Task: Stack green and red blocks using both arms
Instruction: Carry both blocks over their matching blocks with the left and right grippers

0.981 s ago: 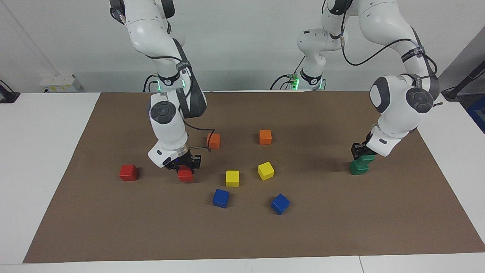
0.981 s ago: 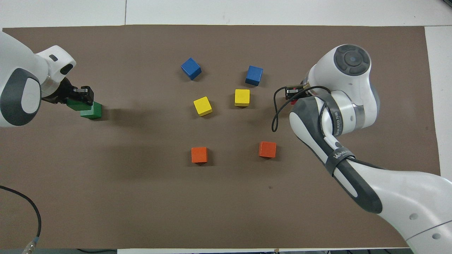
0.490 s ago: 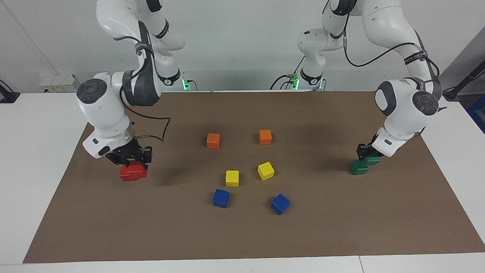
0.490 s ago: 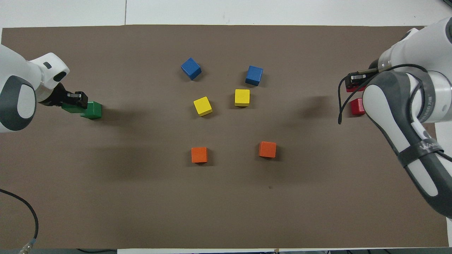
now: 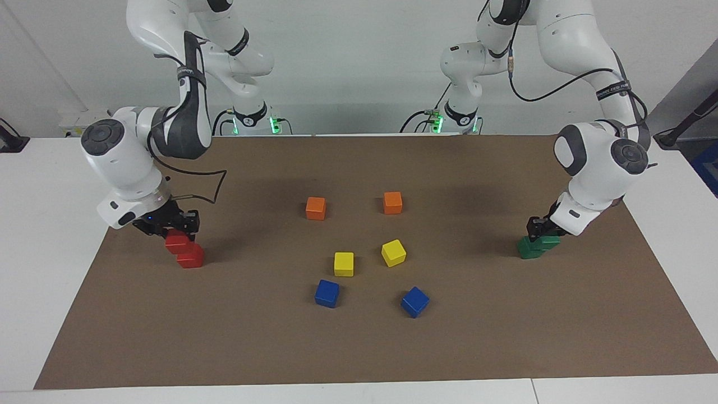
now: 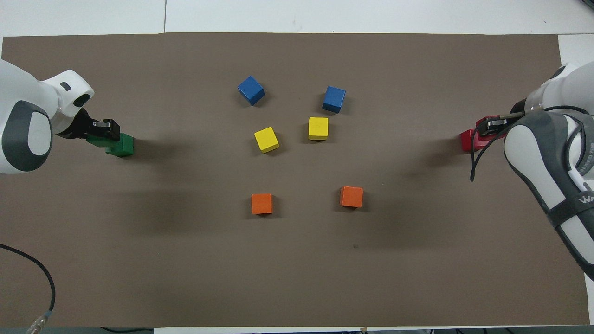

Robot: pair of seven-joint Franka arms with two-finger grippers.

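Two white robot arms work at opposite ends of a brown mat (image 5: 359, 348) that covers a white surface (image 5: 50, 224). At the right arm's end, the right gripper (image 5: 168, 227) holds a red block (image 5: 178, 242) with its jaws closed on the block's sides. This held red block sits partly over a second red block (image 5: 190, 256) that rests on the mat, offset toward the mat's right edge rather than squarely above it; whether the two touch cannot be told. In the overhead view the right gripper (image 6: 493, 125) and the arm's wrist cover most of the red pair (image 6: 469, 140). At the left arm's end, the left gripper (image 5: 543, 227) holds a green block (image 5: 547, 241) with its jaws shut on it. That block lies low over a second green block (image 5: 529, 248) on the mat, shifted toward the mat's left edge so the two overlap only in part. From overhead, the left gripper (image 6: 103, 129) shows the held green block (image 6: 96, 140) beside the resting one (image 6: 121, 144). Six other cubes lie in the middle of the mat, well apart from both grippers: two orange cubes (image 5: 316, 208) (image 5: 392, 202) nearest the robots, two yellow cubes (image 5: 344, 264) (image 5: 394, 252) farther out, and two blue cubes (image 5: 327, 293) (image 5: 414, 301) farthest from the robots.
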